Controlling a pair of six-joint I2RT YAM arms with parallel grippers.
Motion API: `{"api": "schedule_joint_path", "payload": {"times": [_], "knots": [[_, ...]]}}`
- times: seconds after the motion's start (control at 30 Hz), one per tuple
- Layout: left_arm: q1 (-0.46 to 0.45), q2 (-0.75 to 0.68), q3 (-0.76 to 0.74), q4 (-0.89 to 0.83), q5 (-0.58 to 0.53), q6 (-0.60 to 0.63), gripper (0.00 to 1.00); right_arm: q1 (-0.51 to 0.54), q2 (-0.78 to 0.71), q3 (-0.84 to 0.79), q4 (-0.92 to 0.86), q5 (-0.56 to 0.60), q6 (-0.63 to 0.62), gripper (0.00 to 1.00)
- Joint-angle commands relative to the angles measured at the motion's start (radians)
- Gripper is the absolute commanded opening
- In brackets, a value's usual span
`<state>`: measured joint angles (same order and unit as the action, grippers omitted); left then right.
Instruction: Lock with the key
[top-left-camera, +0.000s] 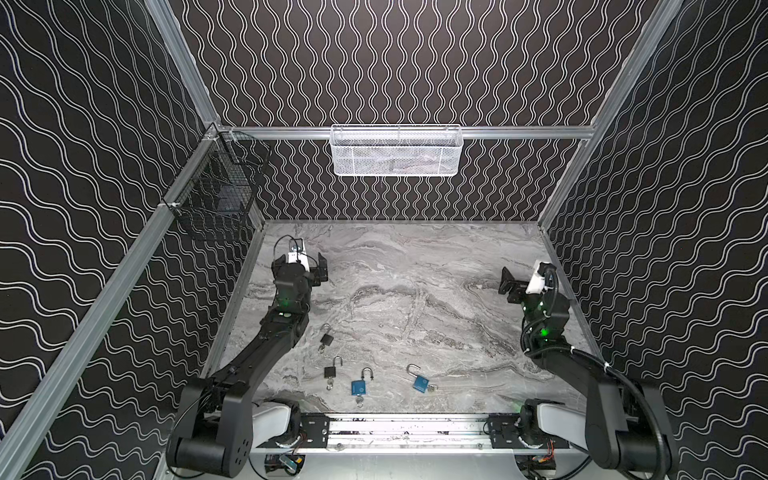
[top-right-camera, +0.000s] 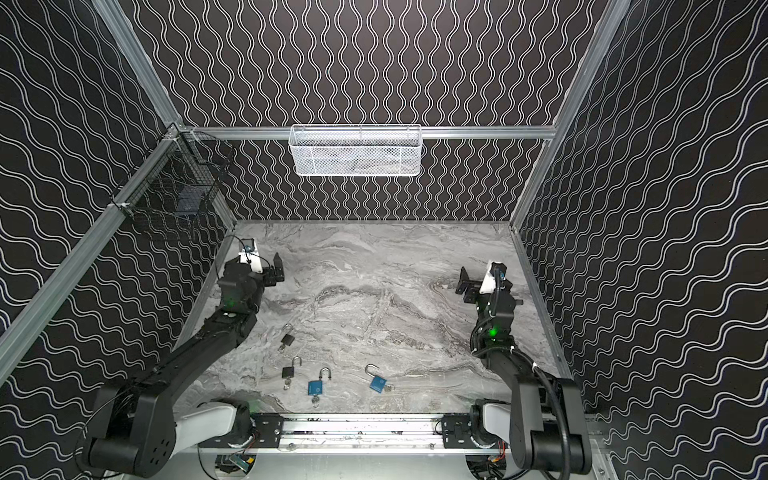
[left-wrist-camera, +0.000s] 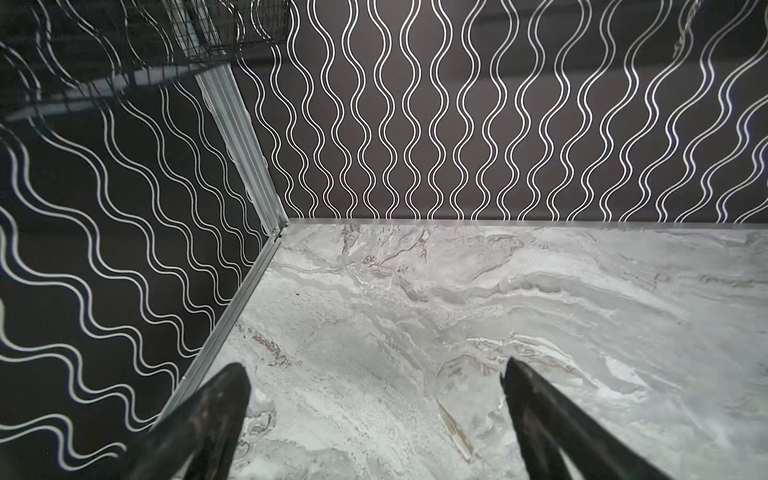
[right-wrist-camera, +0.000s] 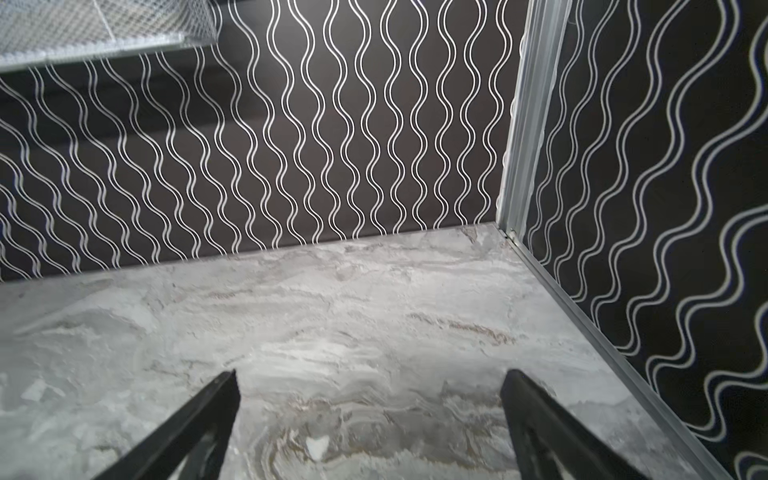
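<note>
**A:** Tools. Your left tool (top-left-camera: 318, 270) stands with its jaws spread wide and grips nothing. In its wrist view the two dark fingers (left-wrist-camera: 216, 415) frame bare marble-grey counter (left-wrist-camera: 415, 311), facing the corner where the left wall meets the back wall.

**B:** Your right tool (top-left-camera: 509, 286) is equally wide open and holds nothing. Its wrist view looks over bare counter toward the back right corner. In both top views the two tools sit well apart, one near each side wall.

**A:** Task items. Four padlocks lie flat near the front edge of the counter, between your two arms and well apart from both tools. The far black padlock (top-left-camera: 326, 340) lies just beside your left forearm. The near black padlock (top-left-camera: 331, 371) lies in front of it.

**B:** To the right of those lie the left blue padlock (top-left-camera: 358, 387), then the right blue padlock (top-left-camera: 420, 382), whose shackle is swung clear of the body. A key (top-left-camera: 359, 402) sits at the base of each lock. Whether the left blue padlock's shackle is seated, you cannot tell at this size.

**A:** Surroundings. A white mesh basket (top-left-camera: 395, 151) hangs from the back rail. A black wire basket (top-left-camera: 220, 195) hangs in the back left corner, above your left tool. It holds something dark that cannot be made out.
</note>
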<state>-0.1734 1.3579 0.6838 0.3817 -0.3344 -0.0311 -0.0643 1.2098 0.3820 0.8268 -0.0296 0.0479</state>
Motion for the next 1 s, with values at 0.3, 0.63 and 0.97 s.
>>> {"api": "schedule_joint_path", "payload": {"times": [0.3, 0.63, 0.97], "knots": [[-0.102, -0.053, 0.144, -0.485, 0.023, -0.237, 0.99, 0.235, 0.091, 0.390, -0.719, -0.049, 0.081, 1.00], [-0.120, -0.129, 0.108, -0.729, 0.293, -0.505, 0.99, 0.388, 0.152, 0.479, -0.880, -0.039, 0.219, 1.00], [-0.200, -0.109, 0.076, -0.980, 0.366, -0.583, 0.99, 0.408, 0.195, 0.538, -1.030, -0.068, 0.270, 1.00]]}}
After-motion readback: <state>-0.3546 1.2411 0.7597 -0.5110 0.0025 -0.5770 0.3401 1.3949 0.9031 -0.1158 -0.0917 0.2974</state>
